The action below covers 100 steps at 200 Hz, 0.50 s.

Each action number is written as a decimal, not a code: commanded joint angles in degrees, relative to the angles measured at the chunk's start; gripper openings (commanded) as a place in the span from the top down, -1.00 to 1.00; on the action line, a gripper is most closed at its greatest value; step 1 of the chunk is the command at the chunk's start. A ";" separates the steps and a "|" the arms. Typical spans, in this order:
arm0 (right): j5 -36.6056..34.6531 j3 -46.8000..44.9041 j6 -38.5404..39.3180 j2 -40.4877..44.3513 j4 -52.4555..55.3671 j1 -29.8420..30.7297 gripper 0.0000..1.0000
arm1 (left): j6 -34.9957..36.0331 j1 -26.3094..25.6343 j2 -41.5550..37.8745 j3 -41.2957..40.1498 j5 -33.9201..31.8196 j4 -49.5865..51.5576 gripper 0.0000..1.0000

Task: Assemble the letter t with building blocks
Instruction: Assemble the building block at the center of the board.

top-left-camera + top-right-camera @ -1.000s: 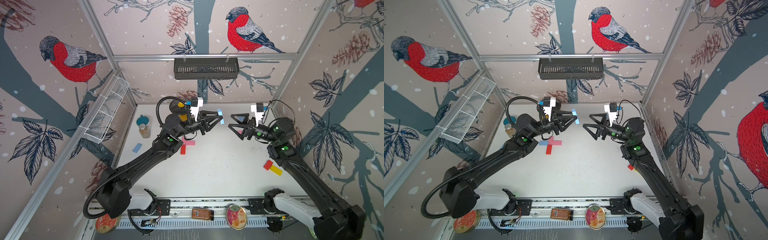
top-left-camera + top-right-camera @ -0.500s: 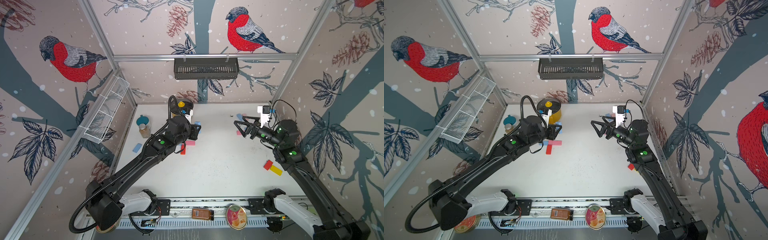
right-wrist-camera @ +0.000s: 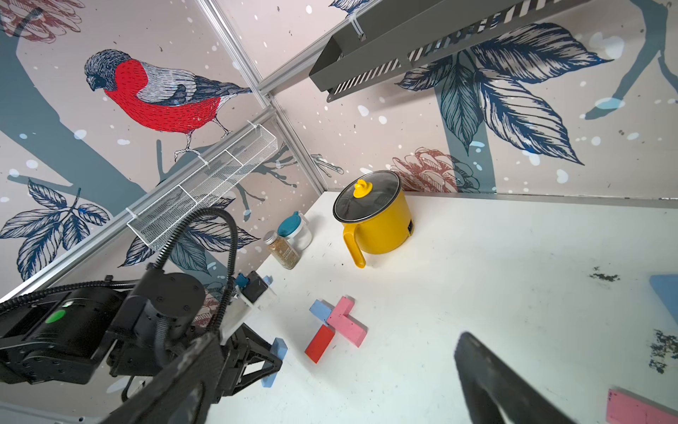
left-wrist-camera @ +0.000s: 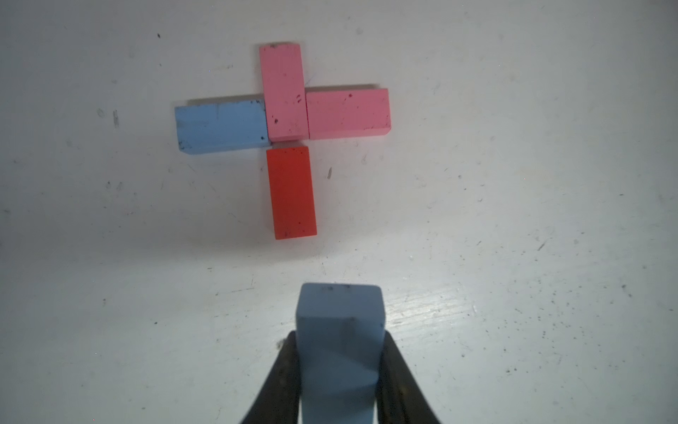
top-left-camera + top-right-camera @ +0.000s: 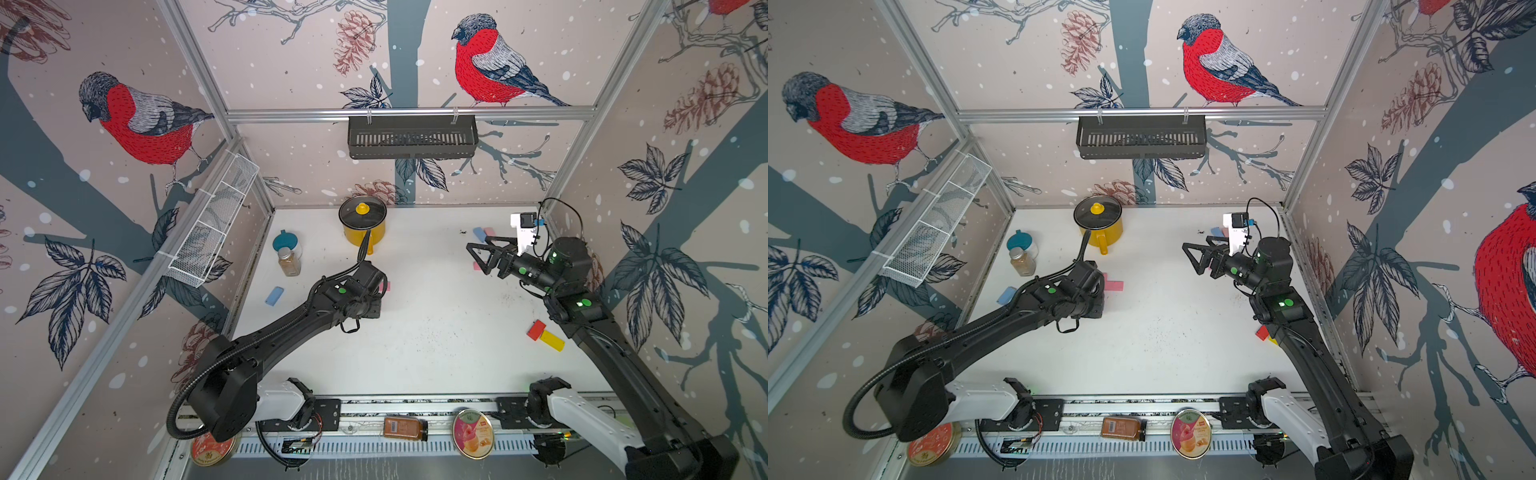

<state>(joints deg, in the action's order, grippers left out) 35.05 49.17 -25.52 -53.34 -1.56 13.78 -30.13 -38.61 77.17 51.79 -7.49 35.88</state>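
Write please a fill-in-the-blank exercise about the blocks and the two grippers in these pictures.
1. The left gripper is shut on a ____ block.
2. The right gripper stands ____ and holds nothing.
3. In the cross, the block nearest the held one is ____.
4. The cross has two ____ blocks.
Missing words: blue; open; red; pink.

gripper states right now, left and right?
Left gripper: closed on a light blue block.
Right gripper: open, holding nothing.

Pink blocks (image 4: 282, 91), blue block (image 4: 220, 126) and red block (image 4: 291, 191) lie in a cross; second blue block (image 4: 339, 330) is gripped.
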 commanded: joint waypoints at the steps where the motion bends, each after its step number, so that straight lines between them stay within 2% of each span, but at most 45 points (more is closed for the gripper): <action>1: -0.31 0.22 0.79 -0.09 -0.12 -0.07 -0.99 | -1.34 -0.14 1.84 -1.25 0.01 2.58 1.00; 100: -1.12 -0.29 1.82 0.59 0.59 0.02 -0.99 | -1.03 0.24 11.32 -2.76 -0.82 0.18 1.00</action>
<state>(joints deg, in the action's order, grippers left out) 34.35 48.90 -25.06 -53.10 -0.10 13.80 -30.61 -38.65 86.59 48.93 -7.55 36.25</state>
